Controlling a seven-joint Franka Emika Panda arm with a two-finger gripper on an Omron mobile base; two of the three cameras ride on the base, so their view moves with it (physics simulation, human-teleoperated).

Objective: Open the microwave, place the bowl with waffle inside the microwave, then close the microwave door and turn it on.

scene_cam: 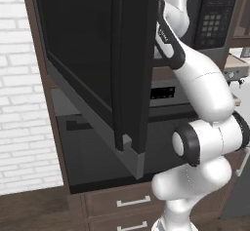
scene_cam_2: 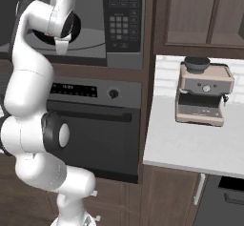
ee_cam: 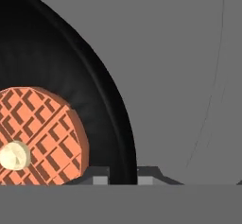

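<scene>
The microwave (scene_cam_2: 123, 25) is built in above the oven, and its keypad (scene_cam: 212, 25) is at the right. The microwave door (scene_cam: 88, 54) stands swung open toward me on the left. My arm reaches past it into the cavity. In the hand view the black bowl (ee_cam: 71, 76) holds the orange-brown waffle (ee_cam: 42, 133) with a pale centre. My gripper (ee_cam: 124, 176) is shut on the bowl's rim, one fingertip (ee_cam: 99, 176) inside and one outside. Under the bowl lies the grey microwave floor (ee_cam: 189, 76). From the right base view the gripper (scene_cam_2: 61, 46) points down inside the cavity.
A wall oven (scene_cam_2: 90, 125) sits below the microwave, with wooden drawers (scene_cam: 132, 203) under it. To the right a coffee machine (scene_cam_2: 204, 94) stands on a pale counter (scene_cam_2: 190, 148). A white brick wall (scene_cam: 19, 103) is at the left. The open door juts out beside my arm.
</scene>
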